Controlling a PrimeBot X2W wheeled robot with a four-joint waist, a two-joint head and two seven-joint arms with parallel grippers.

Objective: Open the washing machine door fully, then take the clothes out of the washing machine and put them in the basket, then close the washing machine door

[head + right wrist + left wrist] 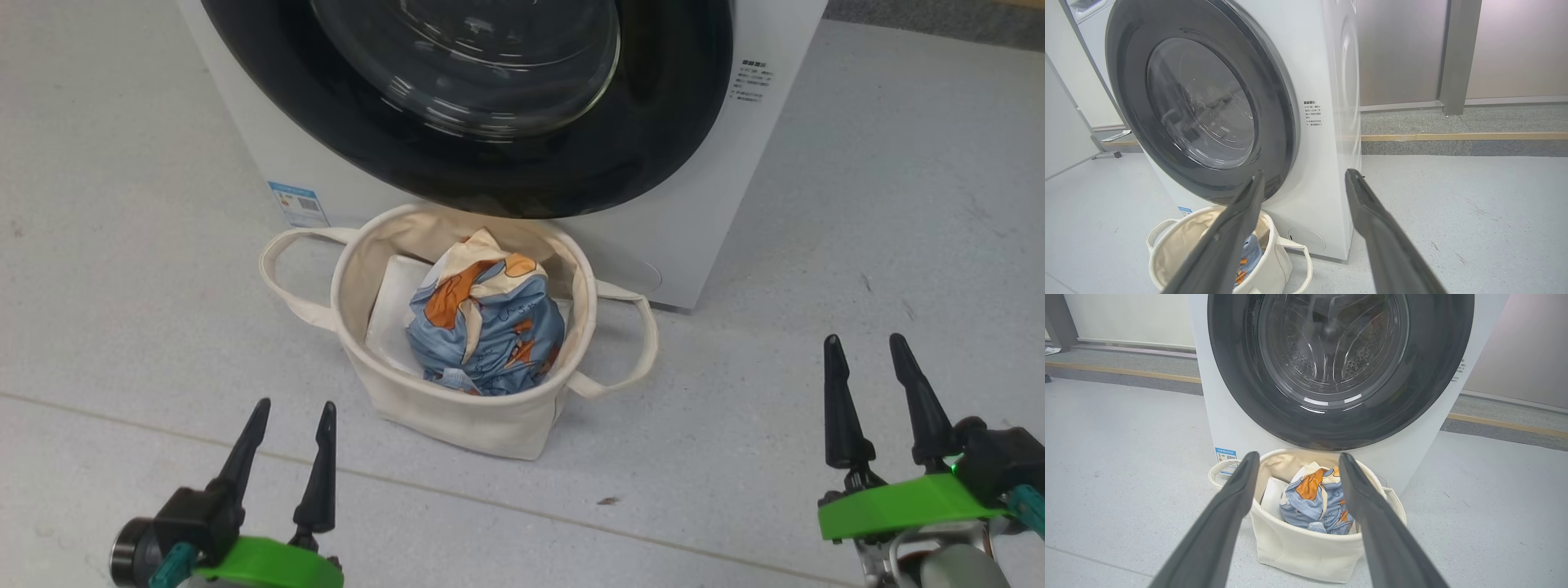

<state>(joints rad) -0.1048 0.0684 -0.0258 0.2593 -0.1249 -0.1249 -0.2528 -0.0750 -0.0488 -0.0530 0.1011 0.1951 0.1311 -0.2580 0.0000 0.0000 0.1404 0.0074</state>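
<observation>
**Washing machine** [767,163] — white front-loader, far centre, standing on the grey floor [122,245]. There is a small blue label [298,204] at its lower left corner and a block of printed text [751,82] on its right front.

**Washing machine door** [522,171] — glossy black rim with a bulging clear glass centre. It lies closed, flush against the machine front. The steel drum shows through the glass in the left wrist view.

**Basket** [457,416] — cream canvas tub, upright on the floor just in front of the machine, below the door's lower rim. One loop handle hangs out to the left, the other to the right.

**Clothes** [486,327] — light blue bundle with orange and cream patches, inside the basket, towards its right side. It rests against a plain white folded sheet [392,310] to its left.

**Left gripper** [295,404] — near left, above the floor and close to the basket's near left side. The fingers are spread wide and hold nothing.

**Right gripper** [864,339] — near right, well apart from the basket. The fingers are spread wide and hold nothing.
</observation>
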